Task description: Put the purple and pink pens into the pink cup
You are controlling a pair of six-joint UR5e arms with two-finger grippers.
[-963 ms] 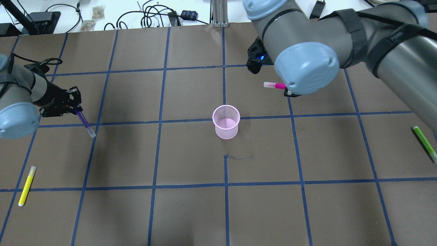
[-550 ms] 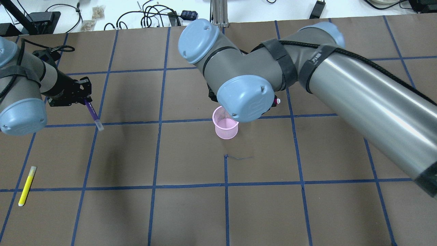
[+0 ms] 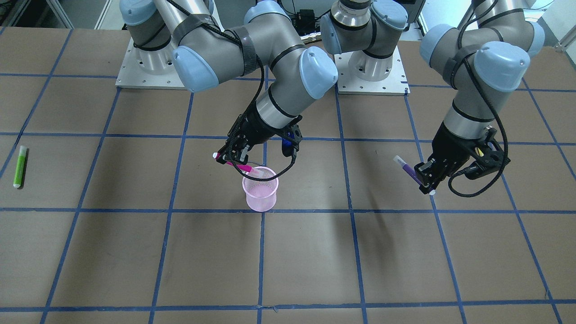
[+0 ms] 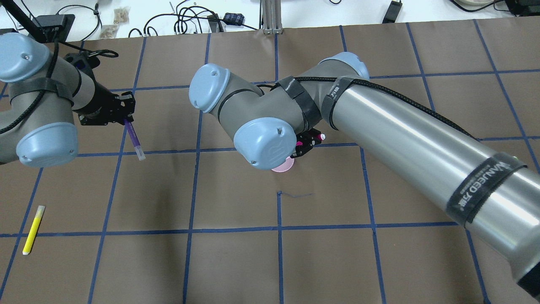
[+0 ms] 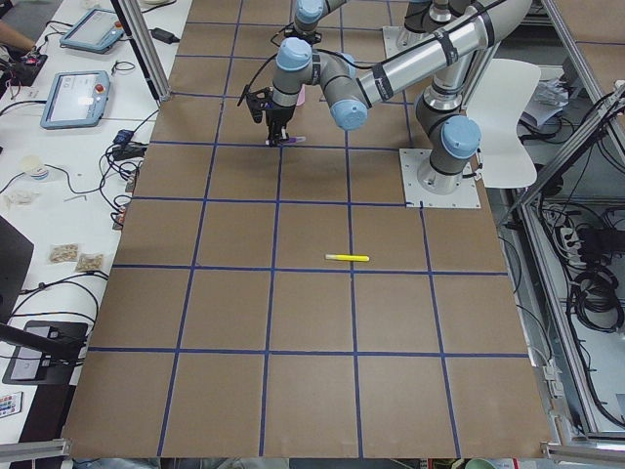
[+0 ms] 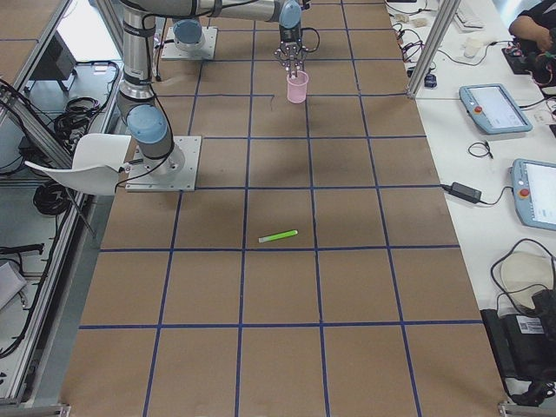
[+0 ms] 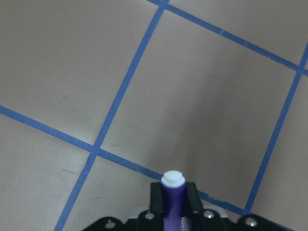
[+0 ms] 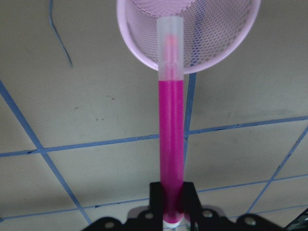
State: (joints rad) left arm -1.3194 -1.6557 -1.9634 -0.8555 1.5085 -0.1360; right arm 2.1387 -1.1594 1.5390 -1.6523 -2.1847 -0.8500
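Right end effector [image 3: 232, 156] clamped on pink pen [image 8: 171, 144], cap at the rim of pink cup [image 3: 260, 193].
Pen tilted, translucent cap aimed into the round mesh cup on the table [image 3: 315, 252], probably for a drop-in. Left end effector [image 3: 426, 180] grips purple pen [image 3: 407, 171], smooth barrel with a white end, held aloft well apart, likely waiting its turn.

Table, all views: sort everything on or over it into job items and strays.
Job: pink cup; pink pen, gripped in the right fingers; purple pen, gripped in the left fingers.
Lying about: yellow pen and green pen, flat on the table.
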